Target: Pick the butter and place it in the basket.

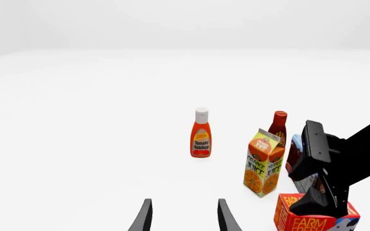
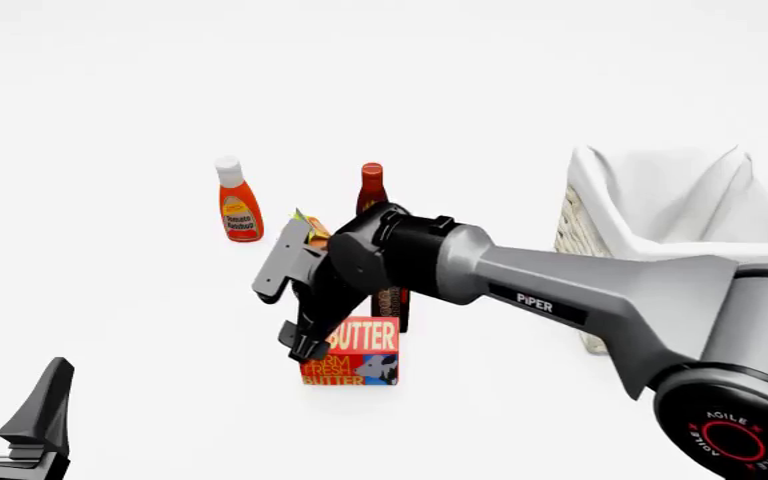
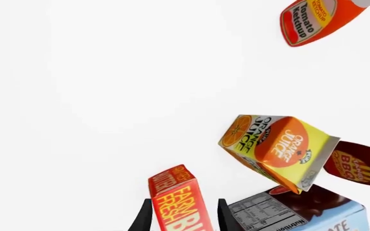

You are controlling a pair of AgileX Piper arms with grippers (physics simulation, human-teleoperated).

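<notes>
The butter (image 2: 361, 352) is a small red-and-orange carton standing on the table in front of the other groceries. It also shows in the left wrist view (image 1: 300, 221) and the right wrist view (image 3: 179, 202). My right gripper (image 2: 317, 345) reaches down at it from the right. Its jaws are open, one finger on each side of the carton, as the right wrist view (image 3: 183, 201) shows. The pale wicker basket (image 2: 584, 230) with a white liner stands at the far right. My left gripper (image 2: 11, 405) is open with nothing in it at the near left (image 1: 183, 216).
An orange juice carton (image 1: 264, 163) stands just behind the butter, with a dark sauce bottle (image 2: 372, 188) and a chocolate pudding box (image 3: 307, 214) close by. A tomato ketchup bottle (image 2: 237, 205) stands apart, farther left.
</notes>
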